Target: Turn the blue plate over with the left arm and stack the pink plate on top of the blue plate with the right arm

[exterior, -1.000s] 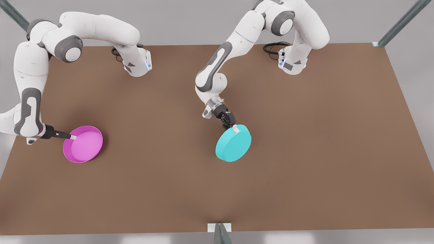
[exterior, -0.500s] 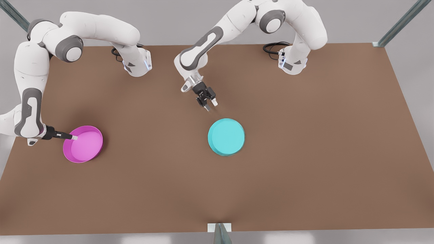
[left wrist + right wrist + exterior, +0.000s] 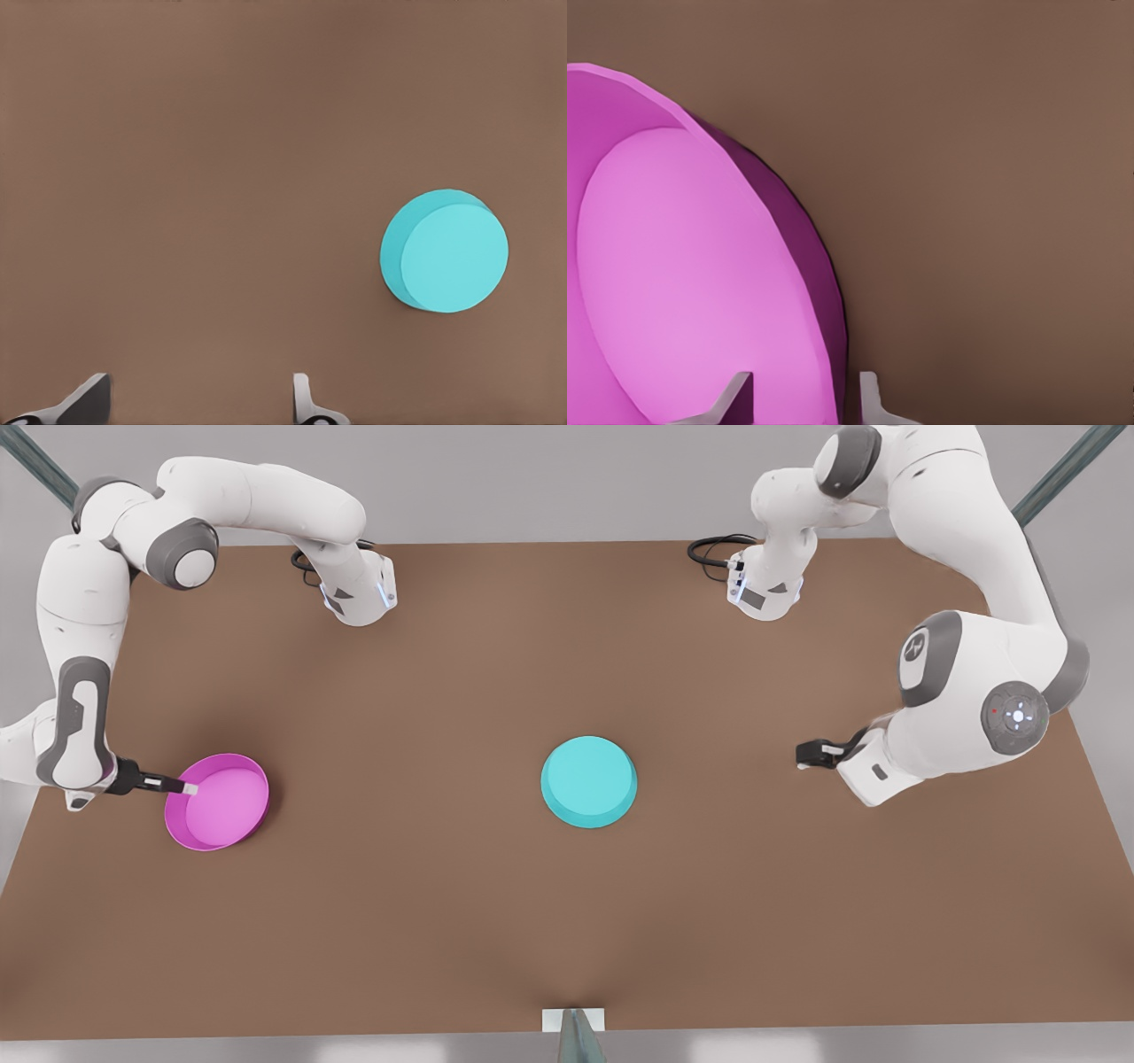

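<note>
- Progress first: blue plate (image 3: pixel 588 781) lies upside down near the middle of the bench (image 3: pixel 567 921), flat base up and rim down, so I judge the flip done.
- Stacking is what remains; pink plate (image 3: pixel 217 801) sits well apart at the front view's left, hollow side up, resting on the bench and not yet lifted.
- Right gripper (image 3: pixel 189 787) is at the pink plate's near rim, low and reaching in from the side. In the right wrist view its jaws straddle the plate's wall (image 3: pixel 824 292), one finger inside and one outside. They look close around the rim, yet I cannot tell whether they pinch it.
- Left gripper (image 3: pixel 804 756) is parked at the front view's right, well away from the blue plate. In the left wrist view its jaws stand spread and hold nothing, and the arm waits.
- Against a second ago: then the left gripper held the blue plate tilted at its edge. Half a second ago it hovered just above, the plate already down. Now the arm has swung far off.
- Pink plate and the right arm look unchanged across all three front views.
</note>
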